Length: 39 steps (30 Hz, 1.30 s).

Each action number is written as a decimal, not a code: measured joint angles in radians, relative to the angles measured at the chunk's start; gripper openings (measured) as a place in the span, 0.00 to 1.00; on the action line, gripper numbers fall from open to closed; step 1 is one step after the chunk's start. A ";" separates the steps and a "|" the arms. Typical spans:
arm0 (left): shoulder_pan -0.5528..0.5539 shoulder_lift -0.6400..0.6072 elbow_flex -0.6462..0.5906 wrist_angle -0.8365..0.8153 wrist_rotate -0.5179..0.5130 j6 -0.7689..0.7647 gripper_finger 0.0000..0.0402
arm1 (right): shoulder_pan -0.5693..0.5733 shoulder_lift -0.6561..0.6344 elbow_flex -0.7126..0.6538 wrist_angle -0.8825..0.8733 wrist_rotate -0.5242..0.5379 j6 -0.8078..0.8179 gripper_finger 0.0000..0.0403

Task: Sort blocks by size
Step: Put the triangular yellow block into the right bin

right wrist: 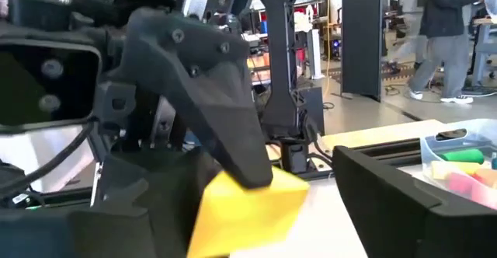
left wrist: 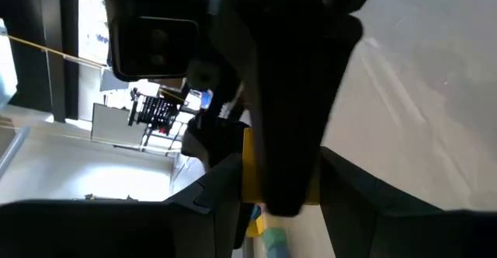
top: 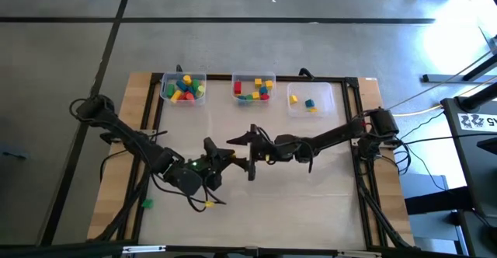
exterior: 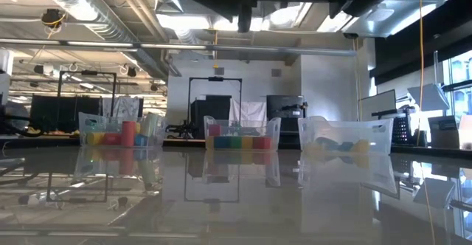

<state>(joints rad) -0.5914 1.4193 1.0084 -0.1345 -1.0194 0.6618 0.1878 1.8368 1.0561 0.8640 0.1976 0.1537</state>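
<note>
Holding a yellow wooden block [right wrist: 248, 203] above the middle of the table, my left claw [top: 224, 158] has its fingers about half closed and pressed on the block; one of those dark fingers [right wrist: 225, 126] lies across the block's top in the right wrist view. My right claw [top: 247, 154] reaches in from the right and meets the left one nose to nose. Its fingers are spread wide on either side of the same block, and a gap shows between the block and the finger [right wrist: 404, 188] beside it, so that claw has hold of nothing.

Along the far edge of the table stand three clear plastic rectangular bins in a row, well apart from both claws. The left bin [top: 167, 95] holds a heap of red, yellow, green and blue blocks [top: 184, 88]. The middle bin [top: 254, 78] holds a spread of smaller coloured pieces [top: 255, 93]. The right bin [top: 326, 95] holds only a few, yellow and blue [top: 309, 104]. One small green block [top: 146, 203] lies alone near the left near corner, on the white surface of the table [top: 311, 203].

Beyond the table, in the right wrist view, a person in dark clothes [right wrist: 443, 33] stands in the room.
</note>
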 joint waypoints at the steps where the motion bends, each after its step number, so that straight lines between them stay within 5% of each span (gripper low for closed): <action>1: 0.003 0.003 0.000 0.000 0.000 0.000 0.35 | -0.004 0.000 0.000 0.001 -0.001 0.000 0.70; 16: 0.013 0.006 0.000 0.007 0.012 0.066 0.35 | -0.005 -0.001 0.002 -0.023 -0.033 0.020 0.41; 39: 0.005 0.006 0.000 0.021 -0.034 0.110 0.35 | -0.006 -0.001 0.000 -0.028 -0.058 0.027 0.46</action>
<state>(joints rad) -0.5869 1.4250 1.0084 -0.1131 -1.0538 0.7714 0.1822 1.8359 1.0565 0.8362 0.1395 0.1802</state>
